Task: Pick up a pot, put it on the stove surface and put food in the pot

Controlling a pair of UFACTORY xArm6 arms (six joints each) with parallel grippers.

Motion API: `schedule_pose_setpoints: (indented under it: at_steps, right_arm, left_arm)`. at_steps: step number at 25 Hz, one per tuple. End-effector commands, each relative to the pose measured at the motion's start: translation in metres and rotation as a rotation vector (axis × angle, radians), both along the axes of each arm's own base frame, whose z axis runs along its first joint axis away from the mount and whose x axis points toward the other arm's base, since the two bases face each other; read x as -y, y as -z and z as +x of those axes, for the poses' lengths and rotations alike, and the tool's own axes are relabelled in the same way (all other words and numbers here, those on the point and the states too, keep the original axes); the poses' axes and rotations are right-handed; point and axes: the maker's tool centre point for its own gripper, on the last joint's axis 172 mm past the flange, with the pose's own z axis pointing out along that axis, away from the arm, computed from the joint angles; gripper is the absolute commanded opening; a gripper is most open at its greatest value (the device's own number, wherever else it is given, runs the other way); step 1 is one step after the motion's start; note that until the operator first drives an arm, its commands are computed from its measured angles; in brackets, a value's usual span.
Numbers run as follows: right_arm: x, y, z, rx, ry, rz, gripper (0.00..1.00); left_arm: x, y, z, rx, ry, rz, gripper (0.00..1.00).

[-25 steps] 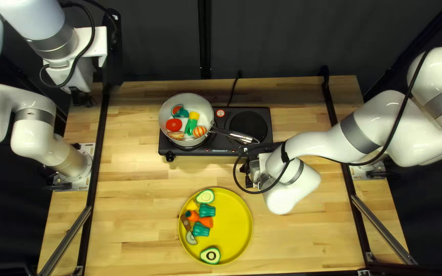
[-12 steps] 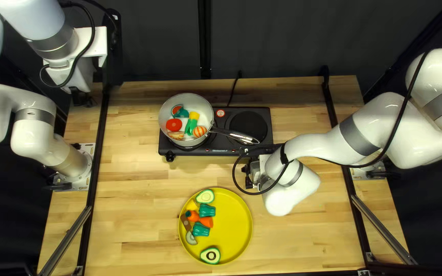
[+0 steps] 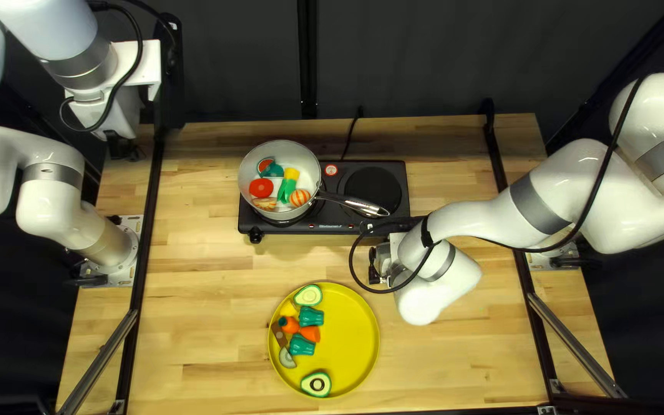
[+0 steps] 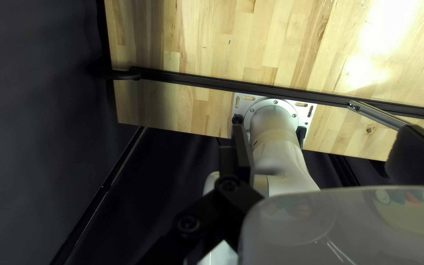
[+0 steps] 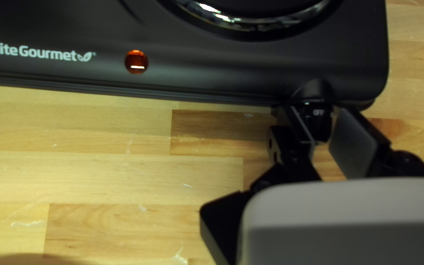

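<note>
The top left view looks from above the near edge of the worktop (image 3: 217, 323), facing down at a slant toward the curtain (image 3: 232, 61). It is the widest, holding the whole stove (image 3: 401, 215), the pot (image 3: 280, 146) and the plate (image 3: 351, 338). The left wrist view looks down from the raised left arm (image 3: 86, 61), well above the worktop's left edge; with the top left view it shares that edge, the left base (image 3: 121, 253) and the left rail (image 3: 147, 223). The right wrist view looks down from the right arm (image 3: 486, 219), close over the stove's front edge at its right end, with the knob (image 5: 322, 125) near. It shares that corner and part of the right burner (image 3: 373, 188) with the top left view.
</note>
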Motion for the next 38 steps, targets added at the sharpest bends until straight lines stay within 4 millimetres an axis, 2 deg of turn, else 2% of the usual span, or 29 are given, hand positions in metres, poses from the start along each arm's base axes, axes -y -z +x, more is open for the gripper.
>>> schedule_pose_setpoints:
  at_steps: [1, 9, 23, 24, 25, 26, 33, 38]
  right_arm:
    - [0.002, -0.003, 0.008, -0.028, -0.036, -0.012, 0.00]
    - [0.002, -0.002, 0.021, -0.110, -0.105, -0.039, 0.00]
    - [-0.011, -0.012, 0.012, -0.181, -0.133, -0.075, 0.00]
    - [-0.012, -0.012, 0.012, -0.182, -0.132, -0.075, 0.63]
    - [-0.016, -0.012, 0.012, -0.184, -0.130, -0.073, 1.00]
    - [-0.014, -0.012, 0.011, -0.183, -0.137, -0.081, 1.00]
    - [-0.050, -0.029, 0.005, -0.146, -0.120, -0.074, 1.00]
    - [-0.058, -0.041, 0.000, -0.141, -0.079, -0.061, 1.00]
  left_arm:
    - [0.000, 0.000, 0.000, 0.000, 0.000, 0.000, 1.00]
    - [0.000, 0.000, 0.000, 0.000, 0.000, 0.000, 1.00]
    - [0.000, 0.000, 0.000, 0.000, 0.000, 0.000, 1.00]
    - [0.000, 0.000, 0.000, 0.000, 0.000, 0.000, 1.00]
    - [0.000, 0.000, 0.000, 0.000, 0.000, 0.000, 1.00]
    - [0.000, 0.000, 0.000, 0.000, 0.000, 0.000, 1.00]
    - [0.000, 0.000, 0.000, 0.000, 0.000, 0.000, 1.00]
    - [0.000, 0.000, 0.000, 0.000, 0.000, 0.000, 1.00]
